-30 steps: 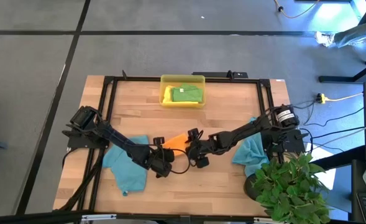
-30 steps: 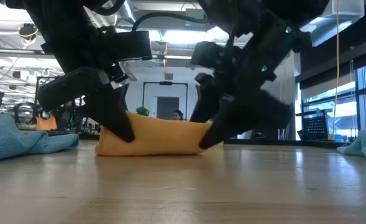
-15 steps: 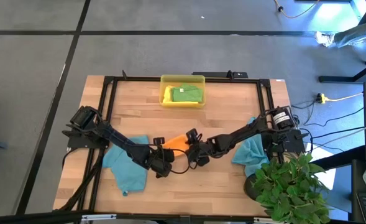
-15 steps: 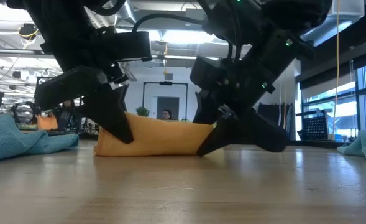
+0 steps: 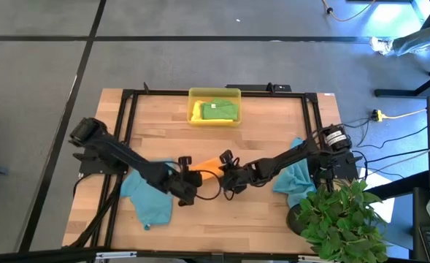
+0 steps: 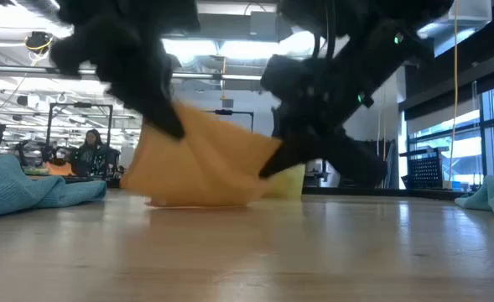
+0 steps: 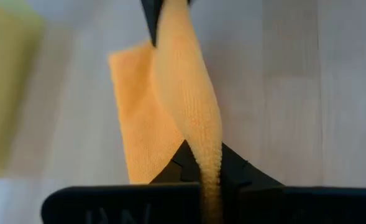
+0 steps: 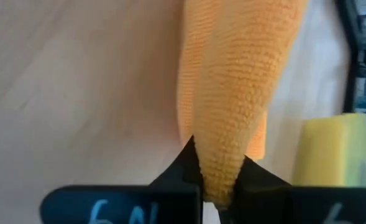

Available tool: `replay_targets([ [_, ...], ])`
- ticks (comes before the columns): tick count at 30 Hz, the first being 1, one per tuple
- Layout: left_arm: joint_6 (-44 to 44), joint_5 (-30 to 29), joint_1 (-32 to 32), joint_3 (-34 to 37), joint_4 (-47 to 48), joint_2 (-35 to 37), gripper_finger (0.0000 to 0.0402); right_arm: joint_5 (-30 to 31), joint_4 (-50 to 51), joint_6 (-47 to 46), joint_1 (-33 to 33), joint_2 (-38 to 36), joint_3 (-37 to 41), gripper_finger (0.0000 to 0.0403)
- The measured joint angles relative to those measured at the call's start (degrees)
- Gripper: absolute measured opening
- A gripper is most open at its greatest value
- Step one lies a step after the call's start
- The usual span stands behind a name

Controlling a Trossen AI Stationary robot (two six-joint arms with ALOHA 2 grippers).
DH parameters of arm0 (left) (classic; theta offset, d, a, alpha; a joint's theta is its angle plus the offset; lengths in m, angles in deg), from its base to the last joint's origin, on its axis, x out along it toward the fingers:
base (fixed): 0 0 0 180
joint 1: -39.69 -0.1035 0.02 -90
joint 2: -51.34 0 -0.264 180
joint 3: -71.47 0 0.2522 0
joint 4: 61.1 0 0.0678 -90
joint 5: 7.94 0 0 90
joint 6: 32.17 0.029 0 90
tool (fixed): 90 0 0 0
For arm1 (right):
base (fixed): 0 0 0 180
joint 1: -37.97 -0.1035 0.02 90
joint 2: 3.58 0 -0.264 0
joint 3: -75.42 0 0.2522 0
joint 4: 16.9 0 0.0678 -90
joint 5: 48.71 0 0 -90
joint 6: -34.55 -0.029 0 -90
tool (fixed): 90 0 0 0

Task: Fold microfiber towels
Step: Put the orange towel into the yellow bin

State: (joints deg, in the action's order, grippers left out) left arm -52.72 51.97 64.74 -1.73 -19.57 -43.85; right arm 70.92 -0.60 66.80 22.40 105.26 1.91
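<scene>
The orange towel (image 5: 209, 166) is near the table's middle, held up between my two grippers, and shows in the low view (image 6: 205, 164) as a raised sheet. My left gripper (image 5: 187, 181) is shut on its left end. My right gripper (image 5: 228, 178) is shut on its right end. The towel's lower part (image 6: 192, 200) rests on the table. A green towel (image 5: 219, 110) and a yellow towel (image 5: 197, 111) lie in the yellow tray (image 5: 215, 92). One teal towel (image 5: 149, 199) lies near left and another (image 5: 296, 177) lies at the right. My left gripper pinches the orange towel's upper left corner (image 7: 210, 169) between its two fingers. That corner is lifted high (image 6: 169, 117), and the cloth hangs below it down to the table. My right gripper pinches a bunched fold at the towel's right end (image 8: 220, 175) between its two fingers. That end (image 6: 267, 159) is held lower than the left one, above the table.
The yellow tray stands at the far middle of the table. The two teal towels lie bunched on either side of the grippers. A potted plant (image 5: 339, 219) stands at the near right corner. Bare wood lies between the tray and the orange towel.
Both grippers have risen with the orange towel, the left one higher. The towel, a low flat bundle a second ago, now stands up as a slanting sheet. Its held edge is lifted and its lower part stays on the table.
</scene>
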Motion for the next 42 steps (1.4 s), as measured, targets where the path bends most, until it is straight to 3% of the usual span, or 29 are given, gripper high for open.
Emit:
replay_targets([
  [10,13.20,-2.95,-7.57,0.00,3.95,11.83,0.0000,0.85,4.92,-0.20,3.04,-13.30,-0.02,0.0011],
  [15,26.79,-3.40,-16.31,-0.02,2.23,15.48,0.0000,-0.88,6.44,0.25,10.70,-19.21,0.00,0.0011],
  [19,38.87,-2.70,-25.73,-0.09,-1.10,17.09,0.0000,-8.50,4.48,1.08,19.71,-21.74,-0.05,0.0011],
  [21,44.29,0.50,-31.15,-0.09,-3.75,17.37,0.0000,-12.39,3.23,1.39,24.31,-21.75,-0.09,0.0011],
  [27,54.07,18.60,-47.67,-0.04,-13.13,15.94,0.0000,-20.24,-1.11,4.14,36.58,-19.77,-0.09,0.0011],
  [33,58.63,31.28,-58.70,-0.04,-21.99,11.98,0.0000,-29.37,-6.23,4.18,45.51,-17.99,-0.20,0.0011],
  [37,59.96,33.39,-61.83,-0.04,-25.29,7.78,0.0000,-35.62,-8.96,2.23,49.06,-15.55,-0.13,0.0011],
  [42,65.08,32.77,-63.66,0.00,-29.56,2.15,0.0000,-36.20,-12.38,3.90,50.70,-10.36,-0.02,0.0011],
])
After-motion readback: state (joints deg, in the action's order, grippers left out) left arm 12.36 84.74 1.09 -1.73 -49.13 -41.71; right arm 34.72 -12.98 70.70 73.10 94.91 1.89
